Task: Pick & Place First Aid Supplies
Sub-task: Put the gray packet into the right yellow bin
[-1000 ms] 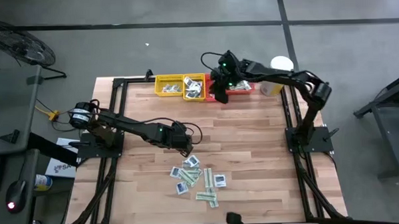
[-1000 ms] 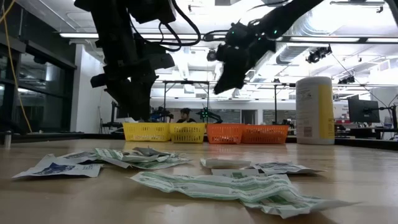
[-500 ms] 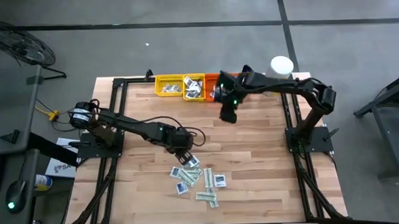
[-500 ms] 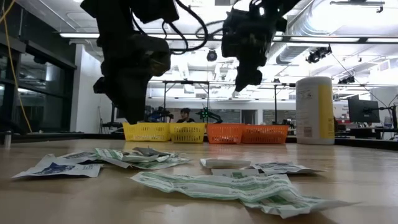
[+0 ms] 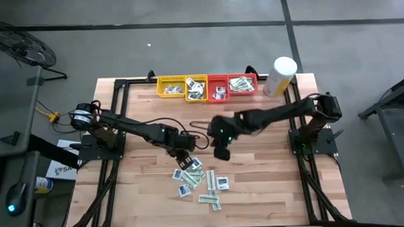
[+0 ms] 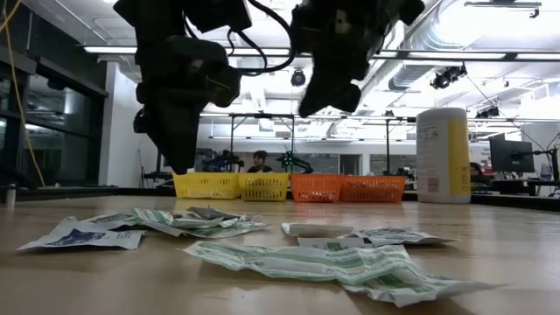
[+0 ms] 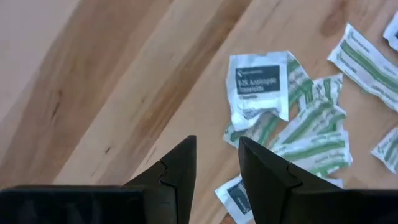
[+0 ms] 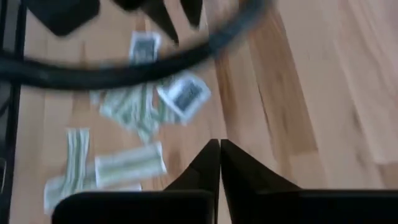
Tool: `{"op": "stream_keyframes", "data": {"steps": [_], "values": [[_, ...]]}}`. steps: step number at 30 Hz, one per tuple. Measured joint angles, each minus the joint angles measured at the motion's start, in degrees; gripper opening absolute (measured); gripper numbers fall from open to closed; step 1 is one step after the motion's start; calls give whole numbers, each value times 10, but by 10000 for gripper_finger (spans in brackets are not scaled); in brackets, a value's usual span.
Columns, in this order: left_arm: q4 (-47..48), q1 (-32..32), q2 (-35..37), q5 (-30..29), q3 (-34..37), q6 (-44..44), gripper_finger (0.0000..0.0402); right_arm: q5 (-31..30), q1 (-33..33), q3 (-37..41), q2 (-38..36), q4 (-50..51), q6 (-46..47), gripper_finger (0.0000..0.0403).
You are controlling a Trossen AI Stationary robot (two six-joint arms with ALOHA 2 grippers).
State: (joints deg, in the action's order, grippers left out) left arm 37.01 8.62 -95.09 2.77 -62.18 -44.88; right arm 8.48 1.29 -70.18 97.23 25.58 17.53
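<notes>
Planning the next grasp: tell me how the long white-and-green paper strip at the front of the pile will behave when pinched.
The long white-and-green paper strip looks crumpled and lies flat, so it probably flops and weighs little. Thin against the wooden table, it may slide rather than lift.

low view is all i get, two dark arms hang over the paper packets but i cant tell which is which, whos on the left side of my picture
Observer: That is the left arm. From above, its left gripper hangs over the back-left edge of the pile of flat white-and-green paper packets.
Operator: are its fingers open
Observer: Yes. Its wrist view shows its two dark fingers apart with bare wood between them, nothing held.
Operator: and the other arm
Observer: The right gripper is above bare wood just behind the pile; its wrist view shows its fingers pressed together, empty.
Operator: anything in the trays yet
Observer: Yes, packets lie in the yellow plastic tray and the red plastic tray.
</notes>
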Motion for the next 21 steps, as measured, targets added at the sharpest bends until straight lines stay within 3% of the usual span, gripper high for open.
{"op": "stream_keyframes", "data": {"steps": [8, 14, 21], "values": [[-18, 0, 0, 20, 0, 26, 119, -134, 78, 118, 0, -264, 149, 2], [-17, 0, 0, 25, 0, 42, 119, -141, 101, 186, 44, -419, 225, 1], [-14, 5, 0, 20, 16, 46, 119, -128, 113, 128, 131, -440, 213, 0]]}}
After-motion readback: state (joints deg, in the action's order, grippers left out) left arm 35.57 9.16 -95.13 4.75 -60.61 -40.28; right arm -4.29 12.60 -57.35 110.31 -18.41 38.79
